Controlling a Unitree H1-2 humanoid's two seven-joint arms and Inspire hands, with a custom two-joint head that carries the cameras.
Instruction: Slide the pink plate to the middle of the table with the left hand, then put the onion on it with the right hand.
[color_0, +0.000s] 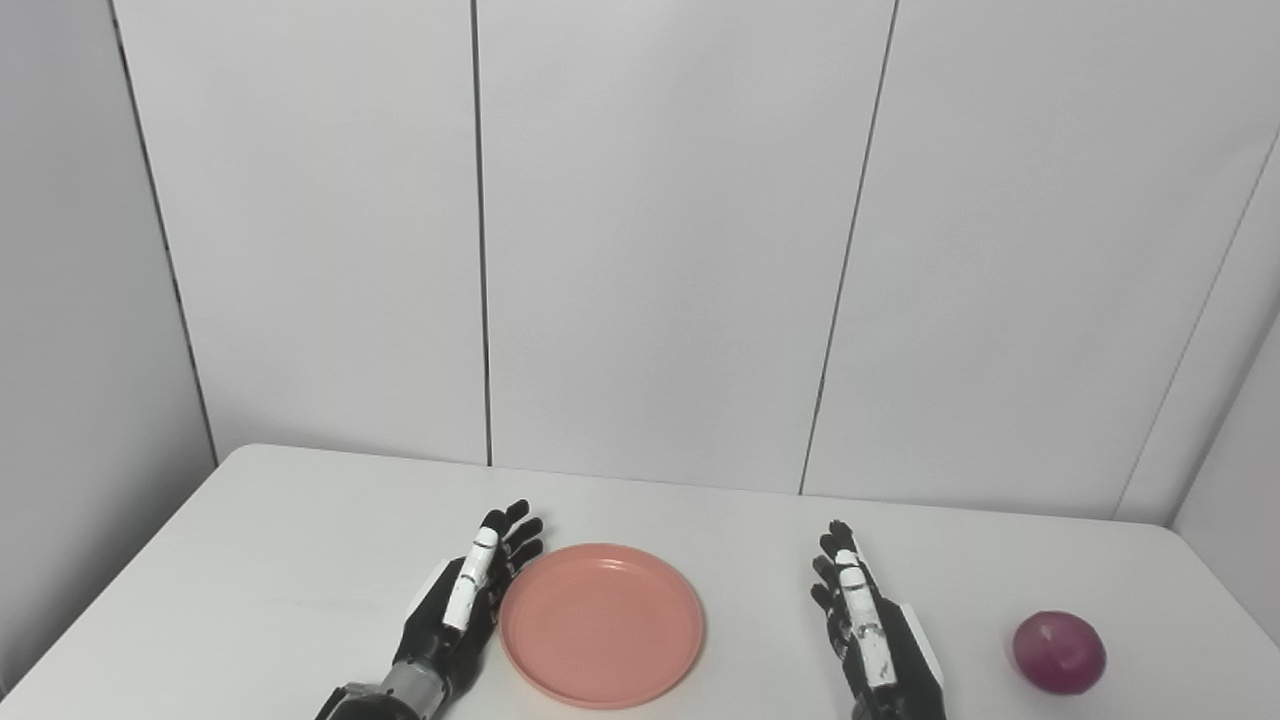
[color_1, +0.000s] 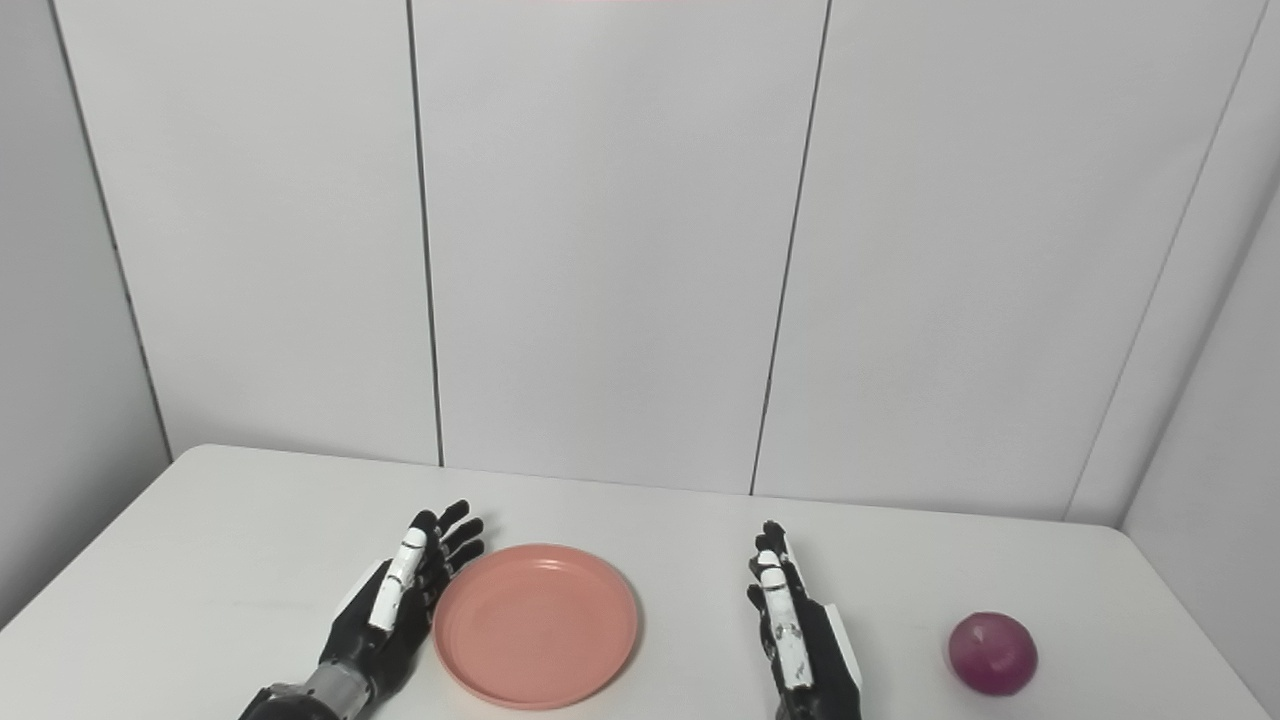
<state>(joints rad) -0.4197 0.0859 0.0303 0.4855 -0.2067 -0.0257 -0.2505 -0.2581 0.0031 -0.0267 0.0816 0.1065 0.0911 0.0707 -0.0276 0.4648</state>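
A round pink plate (color_0: 600, 625) lies flat on the white table (color_0: 250, 560), near the front edge and a little left of centre. My left hand (color_0: 470, 598) stands edge-on right beside the plate's left rim, fingers straight and apart, holding nothing; whether it touches the rim is unclear. A purple onion (color_0: 1058, 652) rests on the table at the front right. My right hand (color_0: 868, 625) is open, fingers extended forward, between the plate and the onion, and apart from both.
The white table reaches back to a pale panelled wall (color_0: 660, 250). Its right edge (color_0: 1225, 590) lies just beyond the onion. Bare tabletop stretches behind the plate and to the far left.
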